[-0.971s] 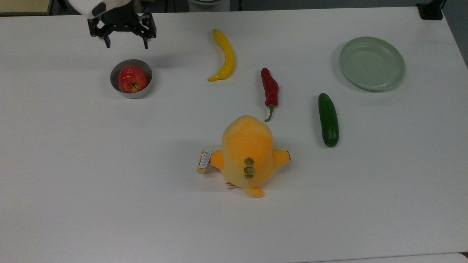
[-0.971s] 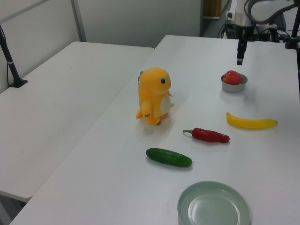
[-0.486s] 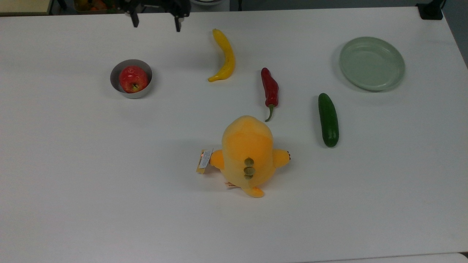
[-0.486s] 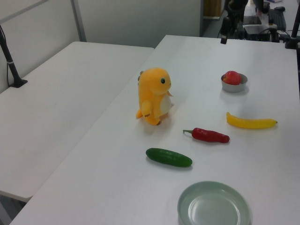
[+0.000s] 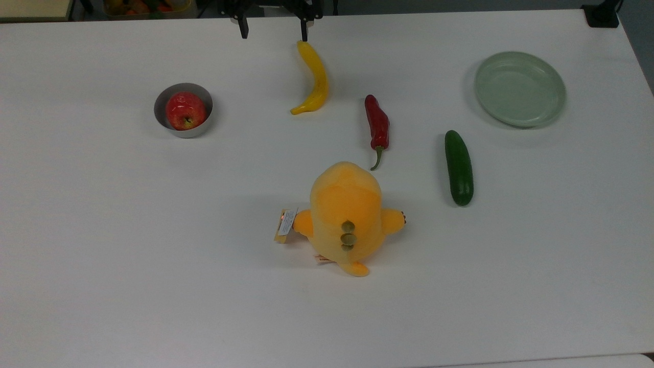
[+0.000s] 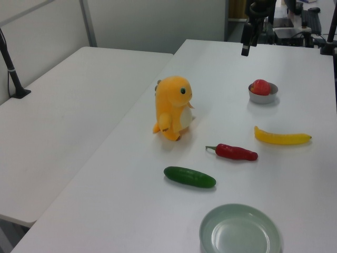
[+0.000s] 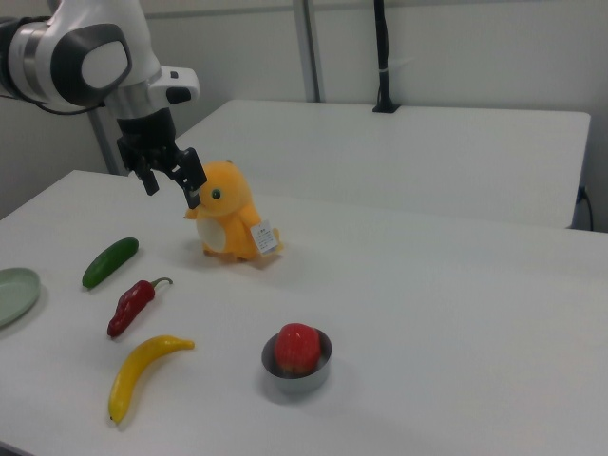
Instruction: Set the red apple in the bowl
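The red apple sits inside the small grey bowl on the top view's left side of the white table, stem dimple facing up. It shows again as the apple in the bowl near the front of the right view, and as the apple in the bowl in the left view. My gripper hangs open and empty at the table's far edge, well to the top view's right of the bowl and just above the banana's tip. In the right view the gripper is raised high, in front of the plush toy.
A yellow banana, a red chili pepper and a green cucumber lie across the middle. A pale green plate is at the top view's far right. An orange plush toy stands at the centre.
The open gripper has left the spot over the bowl and travelled toward the top view's right along the far edge, rising. The apple stays in the bowl.
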You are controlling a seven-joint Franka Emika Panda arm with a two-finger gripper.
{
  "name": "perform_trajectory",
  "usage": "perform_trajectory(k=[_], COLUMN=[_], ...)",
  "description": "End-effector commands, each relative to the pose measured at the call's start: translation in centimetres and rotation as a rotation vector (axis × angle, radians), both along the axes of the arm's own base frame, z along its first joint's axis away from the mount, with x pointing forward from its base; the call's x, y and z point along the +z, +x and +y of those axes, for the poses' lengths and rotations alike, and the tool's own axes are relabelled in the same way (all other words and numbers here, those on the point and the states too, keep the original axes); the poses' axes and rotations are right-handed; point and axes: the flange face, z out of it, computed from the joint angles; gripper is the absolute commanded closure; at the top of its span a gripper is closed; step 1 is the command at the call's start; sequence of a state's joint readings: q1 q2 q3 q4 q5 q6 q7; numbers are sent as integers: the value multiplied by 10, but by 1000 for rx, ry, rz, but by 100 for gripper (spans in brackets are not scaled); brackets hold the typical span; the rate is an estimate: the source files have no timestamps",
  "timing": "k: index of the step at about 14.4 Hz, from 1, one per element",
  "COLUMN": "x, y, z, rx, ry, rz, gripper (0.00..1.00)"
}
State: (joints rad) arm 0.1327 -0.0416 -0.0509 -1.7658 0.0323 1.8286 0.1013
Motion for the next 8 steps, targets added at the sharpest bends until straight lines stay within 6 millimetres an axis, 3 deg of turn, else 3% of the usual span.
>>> perform_trajectory(k=[1, 8], x=[-10, -12], y=[4, 1], z=[3, 5], rx=[6, 62], ry=[21, 13], rz=[35, 49], gripper=[0, 0])
